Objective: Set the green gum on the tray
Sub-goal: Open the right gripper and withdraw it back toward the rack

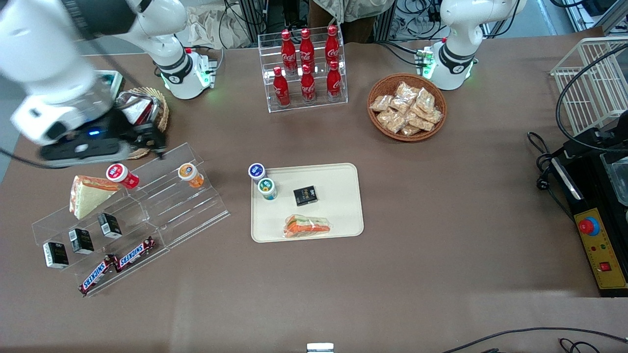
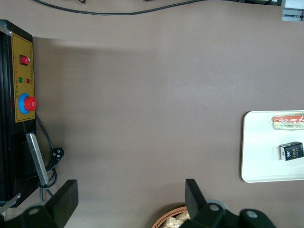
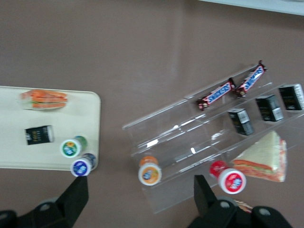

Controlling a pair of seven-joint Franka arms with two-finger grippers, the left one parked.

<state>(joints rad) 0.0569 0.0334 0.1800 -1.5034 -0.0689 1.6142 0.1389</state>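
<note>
The green gum (image 1: pixel 267 188) stands upright on the cream tray (image 1: pixel 338 215), at the tray's corner toward the working arm's end. It also shows in the right wrist view (image 3: pixel 71 147), on the tray (image 3: pixel 85 114). My right gripper (image 1: pixel 152 142) is open and empty. It hovers above the top step of the clear acrylic shelf (image 1: pixel 162 206), well apart from the tray. In the right wrist view the gripper (image 3: pixel 140 199) has its fingers (image 3: pixel 76 199) spread wide over the table, beside the orange-lidded bottle (image 3: pixel 150 174).
A blue-lidded bottle (image 1: pixel 256 171) stands at the tray's edge, touching the green gum. A black packet (image 1: pixel 305 195) and a wrapped sandwich (image 1: pixel 307 226) lie on the tray. The shelf holds orange-lidded (image 1: pixel 190 174) and red-lidded (image 1: pixel 121 175) bottles, a sandwich, black packets and Snickers bars. A cola rack (image 1: pixel 306 68) and snack basket (image 1: pixel 407 107) stand farther away.
</note>
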